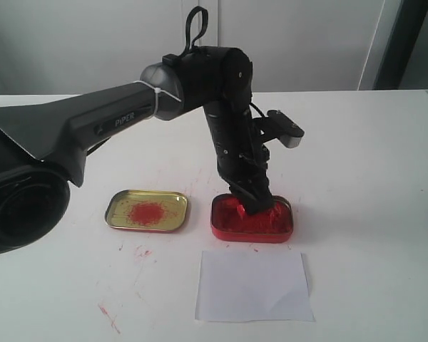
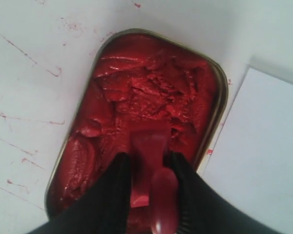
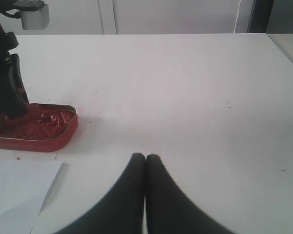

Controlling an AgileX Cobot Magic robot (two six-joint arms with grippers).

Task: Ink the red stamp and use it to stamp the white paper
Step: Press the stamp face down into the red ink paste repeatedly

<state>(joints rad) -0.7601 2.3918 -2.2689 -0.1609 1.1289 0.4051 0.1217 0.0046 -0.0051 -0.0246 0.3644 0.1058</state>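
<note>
My left gripper (image 2: 147,158) is shut on the red stamp (image 2: 149,165), its block base pressed down into the red ink paste of the red tin (image 2: 219,78). In the exterior view the left gripper (image 1: 251,203) stands over the tin (image 1: 251,233), and the stamp itself is mostly hidden by the fingers. The white paper (image 1: 253,286) lies flat just in front of the tin, also seen at the edge of the left wrist view as the paper (image 2: 263,151). My right gripper (image 3: 145,157) is shut on nothing, off to the side of the tin (image 3: 36,137) and the paper (image 3: 17,187).
The gold tin lid (image 1: 147,210) with a red smear lies left of the ink tin. Red ink streaks (image 1: 108,317) mark the tabletop in front of the lid. The table's far edge meets a white wall.
</note>
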